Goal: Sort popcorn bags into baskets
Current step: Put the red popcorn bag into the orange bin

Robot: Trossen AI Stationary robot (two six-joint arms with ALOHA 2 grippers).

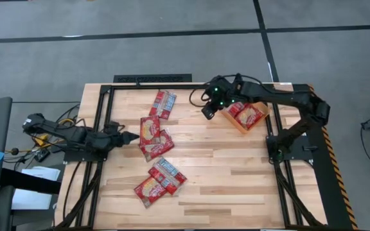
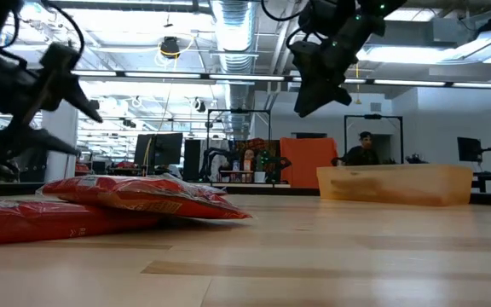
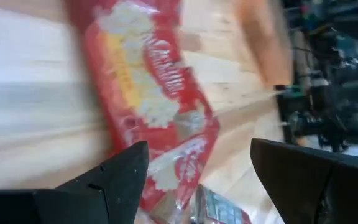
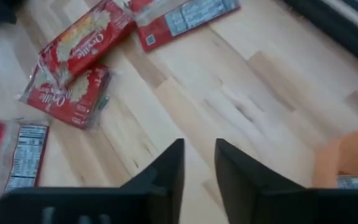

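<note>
While the left gripper (image 1: 135, 137) sits low at the table's left with fingers spread wide, nothing held, loose popcorn bags (image 1: 153, 138) lie just ahead, overlapping. Risk: it pinches two at once. Right gripper (image 1: 207, 111) hangs just beside the orange basket (image 1: 235, 124), fingers slightly apart and empty; bags already inside, and a low swing could clip its rim.
</note>
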